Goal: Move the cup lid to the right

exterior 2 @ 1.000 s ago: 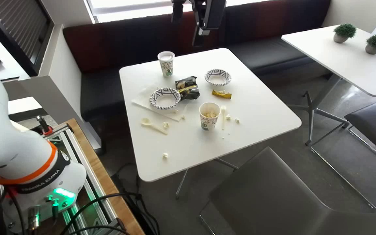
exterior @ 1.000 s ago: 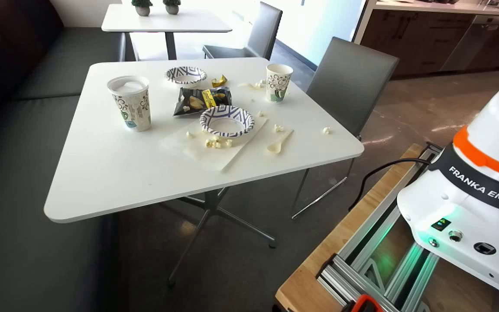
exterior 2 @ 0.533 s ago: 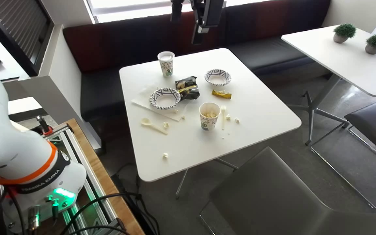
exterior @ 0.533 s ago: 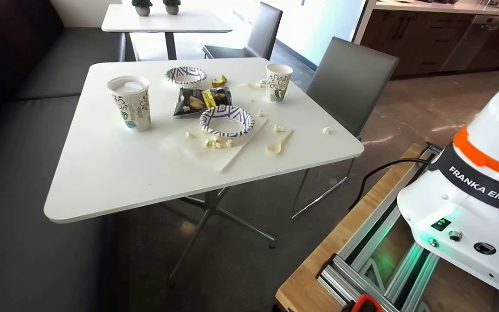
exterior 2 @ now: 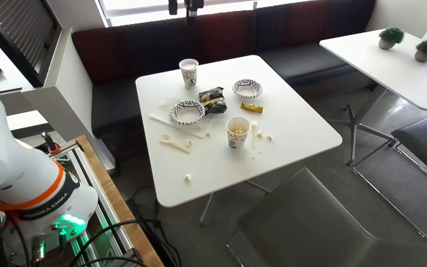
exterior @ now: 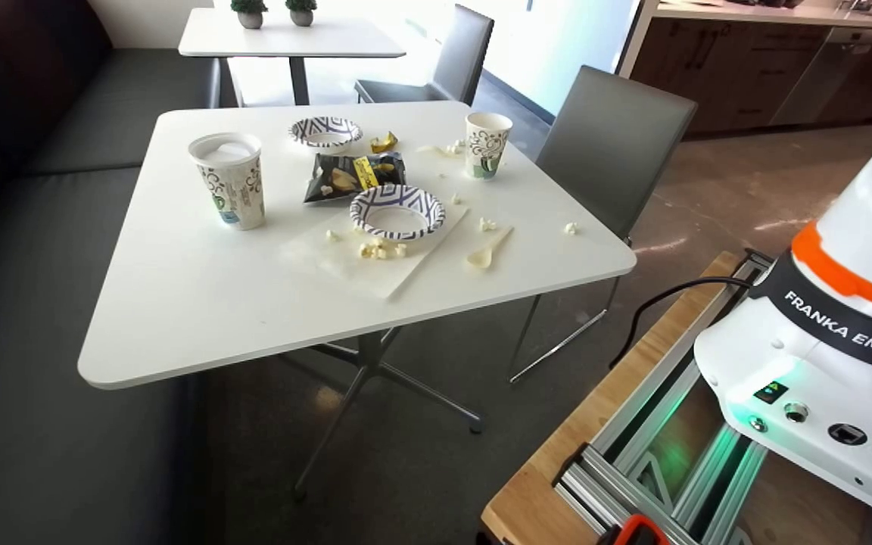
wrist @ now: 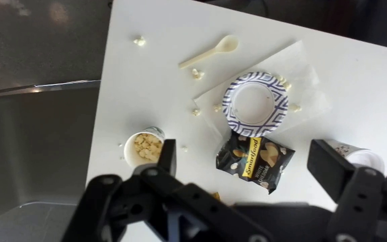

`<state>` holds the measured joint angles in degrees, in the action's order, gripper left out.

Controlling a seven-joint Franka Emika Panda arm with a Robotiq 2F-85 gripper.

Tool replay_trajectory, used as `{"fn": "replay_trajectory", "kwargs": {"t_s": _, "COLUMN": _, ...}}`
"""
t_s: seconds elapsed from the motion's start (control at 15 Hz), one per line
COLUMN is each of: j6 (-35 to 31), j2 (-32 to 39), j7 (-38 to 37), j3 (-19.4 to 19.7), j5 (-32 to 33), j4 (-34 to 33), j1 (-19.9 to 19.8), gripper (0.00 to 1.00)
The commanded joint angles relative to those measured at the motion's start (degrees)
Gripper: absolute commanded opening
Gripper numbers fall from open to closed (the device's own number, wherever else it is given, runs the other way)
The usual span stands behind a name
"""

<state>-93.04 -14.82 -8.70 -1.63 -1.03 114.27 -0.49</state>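
A white round top, which looks like the cup lid (exterior: 228, 153), sits at the mouth of a tall patterned paper cup (exterior: 235, 195). The lid also shows in an exterior view (exterior 2: 188, 65) and at the right of the wrist view (wrist: 366, 159). There the cup (wrist: 344, 148) is partly hidden behind the right finger. My gripper (wrist: 244, 163) is open, with nothing between its fingers, high above the table. In an exterior view the gripper (exterior 2: 181, 19) hangs at the top edge, above the level of the cup.
On the table (exterior 2: 287, 144) are two patterned bowls (exterior 2: 187, 112) (exterior 2: 247, 88), a black snack bag (exterior 2: 213, 100), a popcorn cup (exterior 2: 237, 132), a spoon (exterior 2: 175, 143), a fork (exterior 2: 253, 133), a gold wrapper (exterior 2: 251, 108) and scattered popcorn. A chair (exterior 2: 306, 222) stands at one side.
In the exterior view that shows it, my gripper has moved left and up and looks smaller. The cup, lid and other table items have not moved.
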Motion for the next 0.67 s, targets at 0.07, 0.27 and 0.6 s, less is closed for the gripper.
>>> {"fn": "replay_trajectory", "kwargs": {"t_s": 0.07, "j6": -9.47, "j2": 3.82, "j7": -12.56, "j3": -3.78, "j5": -7.86, "j4": 2.49, "j1": 2.65, "gripper": 1.0}}
{"fn": "replay_trajectory", "kwargs": {"t_s": 0.27, "j6": -18.39, "j2": 8.28, "j7": -18.08, "j3": -6.05, "j5": -9.53, "j4": 3.86, "j1": 4.14, "gripper": 1.0}}
{"fn": "replay_trajectory", "kwargs": {"t_s": 0.6, "j6": -28.68, "j2": 16.88, "j7": -25.24, "j3": -9.32, "j5": -6.89, "j4": 5.53, "j1": 8.28, "gripper": 1.0}}
